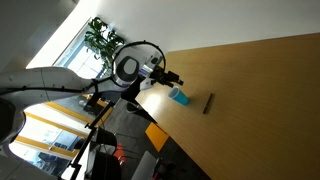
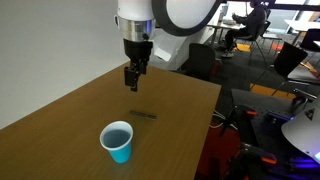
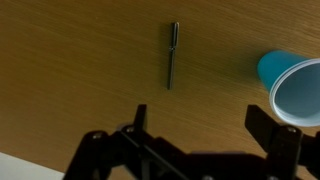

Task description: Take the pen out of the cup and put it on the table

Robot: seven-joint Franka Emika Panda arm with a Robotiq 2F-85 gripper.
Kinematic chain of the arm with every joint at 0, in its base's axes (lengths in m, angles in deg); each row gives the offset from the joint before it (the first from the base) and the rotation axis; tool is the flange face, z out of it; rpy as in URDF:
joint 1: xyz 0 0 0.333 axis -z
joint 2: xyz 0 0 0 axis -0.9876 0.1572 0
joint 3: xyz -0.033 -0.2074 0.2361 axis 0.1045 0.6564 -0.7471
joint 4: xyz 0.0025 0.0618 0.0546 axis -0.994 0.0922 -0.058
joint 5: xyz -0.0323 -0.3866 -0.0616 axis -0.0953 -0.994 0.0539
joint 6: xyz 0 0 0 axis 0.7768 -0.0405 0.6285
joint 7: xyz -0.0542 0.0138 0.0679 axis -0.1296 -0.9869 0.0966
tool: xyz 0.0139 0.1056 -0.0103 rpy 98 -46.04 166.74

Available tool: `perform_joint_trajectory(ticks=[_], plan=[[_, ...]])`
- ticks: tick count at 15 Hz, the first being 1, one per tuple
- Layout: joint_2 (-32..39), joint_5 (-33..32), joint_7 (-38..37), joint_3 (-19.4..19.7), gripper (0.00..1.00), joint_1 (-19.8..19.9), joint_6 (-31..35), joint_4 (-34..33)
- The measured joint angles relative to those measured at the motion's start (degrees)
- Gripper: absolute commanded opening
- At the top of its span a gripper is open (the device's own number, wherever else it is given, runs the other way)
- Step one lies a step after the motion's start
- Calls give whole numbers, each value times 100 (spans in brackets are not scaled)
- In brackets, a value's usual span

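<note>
The dark thin pen [image 2: 143,114] lies flat on the light-brown wooden table [image 2: 60,125], apart from the light-blue cup [image 2: 117,141], which stands upright and looks empty. In the wrist view the pen [image 3: 172,54] lies lengthwise above the jaws and the cup [image 3: 293,87] is at the right edge. My gripper [image 2: 132,82] hangs above the table, beyond the pen, open and empty. In an exterior view the gripper [image 1: 168,79] is next to the cup [image 1: 180,96], with the pen [image 1: 208,103] to its right. The jaws [image 3: 200,125] are spread wide.
Office chairs and desks [image 2: 290,50] stand beyond the table's dark edge [image 2: 205,130]. A potted plant [image 1: 103,40] stands by a window behind the arm. The table [image 1: 260,110] stretches wide past the pen.
</note>
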Motion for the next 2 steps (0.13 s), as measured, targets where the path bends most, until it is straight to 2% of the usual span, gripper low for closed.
perform_joint_trajectory(ticks=[2], plan=[[-53,0,0,0,100,0,7,58]])
